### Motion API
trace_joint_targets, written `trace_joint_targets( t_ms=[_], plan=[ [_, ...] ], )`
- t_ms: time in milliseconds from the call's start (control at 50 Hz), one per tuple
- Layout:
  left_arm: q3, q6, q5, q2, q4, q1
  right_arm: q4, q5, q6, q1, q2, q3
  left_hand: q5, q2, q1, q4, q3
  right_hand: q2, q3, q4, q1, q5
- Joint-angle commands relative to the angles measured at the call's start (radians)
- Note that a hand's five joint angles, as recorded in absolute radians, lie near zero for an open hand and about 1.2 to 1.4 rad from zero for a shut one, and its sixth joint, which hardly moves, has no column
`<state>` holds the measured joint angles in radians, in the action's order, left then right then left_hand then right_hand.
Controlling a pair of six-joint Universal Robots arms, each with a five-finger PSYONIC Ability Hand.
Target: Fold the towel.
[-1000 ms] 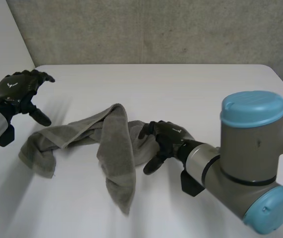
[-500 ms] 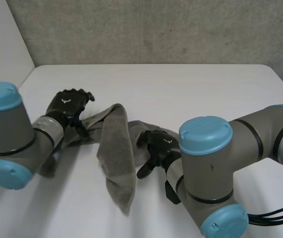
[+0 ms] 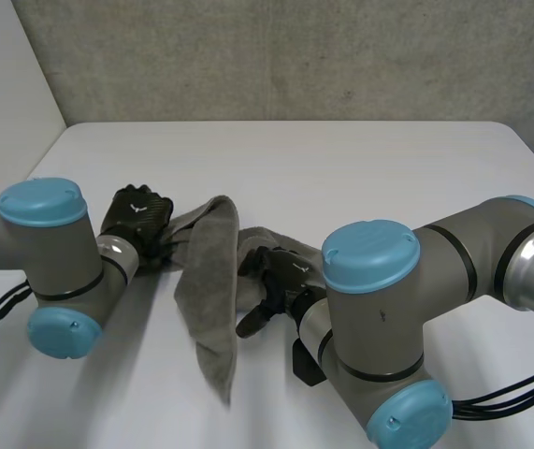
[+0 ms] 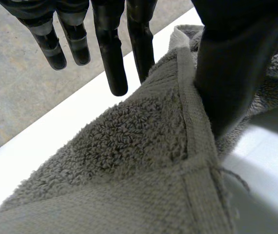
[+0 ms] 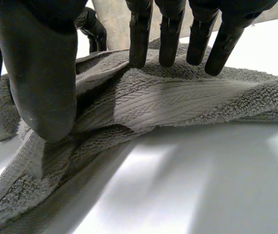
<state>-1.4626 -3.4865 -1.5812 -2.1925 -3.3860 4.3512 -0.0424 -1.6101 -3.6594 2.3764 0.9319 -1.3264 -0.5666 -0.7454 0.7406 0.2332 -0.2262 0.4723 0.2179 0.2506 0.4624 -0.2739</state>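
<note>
Nearest the robot, a long tail of the grey terry-cloth towel (image 3: 209,318) trails across the white table (image 3: 360,168). It lies between the two grey arms (image 3: 388,318) and nearer than either hand.

The black right hand (image 3: 281,273) sits just beside that tail, on the bunched cloth at its own side. In the right wrist view its fingers (image 5: 169,34) are straight and a little spread, their tips set on a raised ridge of the towel. The thumb (image 5: 41,78) presses a lower fold. The ridge runs between thumb and fingers, which stand well apart, so this hand rests on the cloth and does not pinch it. Bare table lies under the palm, short of the towel.

Across the ridge from the right hand is the black left hand (image 3: 137,213), at the towel's other end. In the left wrist view its fingers (image 4: 112,53) hang straight and slightly apart beside a hemmed corner that humps up toward them. Whether their tips touch the cloth I cannot tell. Its thumb (image 4: 226,87) meets the hem at the tip, well apart from the fingers, so this hand too is spread and grips nothing.

Beyond both hands the table top runs bare to its rounded far edge, with a rough grey concrete wall (image 3: 295,56) behind it.
</note>
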Motion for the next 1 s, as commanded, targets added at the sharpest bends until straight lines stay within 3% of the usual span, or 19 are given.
trace_joint_targets(
  t_ms=[20,180,260,400,440,460,480,500,680,780,880,960,1000],
  plan=[
    [-0.004,0.003,0.004,0.013,0.001,0.016,-0.004,0.01,0.002,0.001,0.013,-0.013,-0.151,-0.146,0.151,-0.059,0.052,-0.017,-0.043,-0.076,-0.008,-0.006],
    [-0.013,0.004,0.01,0.031,0.002,0.042,-0.002,0.015,0.007,0.014,-0.018,0.01,-0.403,-0.399,0.404,-0.059,0.052,-0.02,-0.043,-0.076,-0.01,-0.004],
    [-0.025,0.006,0.012,0.037,0.002,0.053,-0.001,0.015,0.004,0.014,-0.062,0.044,-0.654,-0.65,0.655,-0.059,0.052,-0.02,-0.043,-0.076,-0.01,-0.004],
    [-0.055,0.006,0.059,0.062,0.001,0.076,0.006,0.033,0.002,0.014,-0.11,0.087,-0.655,-0.651,0.656,-0.059,0.052,0.024,-0.043,-0.076,0.034,-0.048],
    [-0.067,0.009,0.088,0.082,0.001,0.088,0.012,0.071,0.004,0.014,-0.128,0.102,-0.655,-0.651,0.656,-0.059,0.052,0.353,-0.043,-0.076,0.363,-0.377],
    [-0.067,0.009,0.089,0.082,0.001,0.088,0.012,0.072,0.004,0.014,-0.128,0.102,-0.655,-0.651,0.656,-0.059,0.052,0.355,-0.043,-0.076,0.365,-0.379],
    [-0.07,0.01,0.099,0.092,0.001,0.094,0.024,0.094,0.005,0.014,-0.134,0.104,-0.655,-0.651,0.656,-0.059,0.052,0.771,-0.043,-0.076,0.781,-0.795],
    [-0.073,0.012,0.113,0.1,0.001,0.099,0.039,0.114,0.016,0.012,-0.136,0.104,-0.655,-0.651,0.656,-0.059,0.052,0.922,-0.043,-0.076,0.932,-0.946],
    [-0.097,0.05,0.145,0.183,0.002,0.11,0.055,0.153,0.116,-0.036,-0.068,0.081,-0.655,-0.651,0.656,-0.059,0.052,0.924,-0.043,-0.076,0.934,-0.948],
    [-0.142,0.148,0.15,0.281,0.002,0.099,0.049,0.157,0.315,-0.251,0.074,0.056,-0.655,-0.651,0.656,-0.059,0.052,0.924,-0.043,-0.076,0.934,-0.948],
    [-0.182,0.185,0.161,0.348,0.002,0.09,0.007,0.206,0.403,-0.354,0.114,0.068,-0.655,-0.651,0.656,-0.059,0.052,0.924,-0.043,-0.076,0.934,-0.948],
    [-0.212,0.187,0.164,0.39,-0.003,0.079,-0.07,0.259,0.409,-0.364,0.111,0.056,-0.655,-0.651,0.656,-0.059,0.052,0.924,-0.043,-0.076,0.934,-0.948],
    [-0.219,0.187,0.162,0.392,-0.007,0.083,-0.112,0.268,0.406,-0.35,0.113,0.012,-0.655,-0.651,0.656,-0.059,0.052,0.172,-0.043,-0.076,0.182,-0.196]
  ],
)
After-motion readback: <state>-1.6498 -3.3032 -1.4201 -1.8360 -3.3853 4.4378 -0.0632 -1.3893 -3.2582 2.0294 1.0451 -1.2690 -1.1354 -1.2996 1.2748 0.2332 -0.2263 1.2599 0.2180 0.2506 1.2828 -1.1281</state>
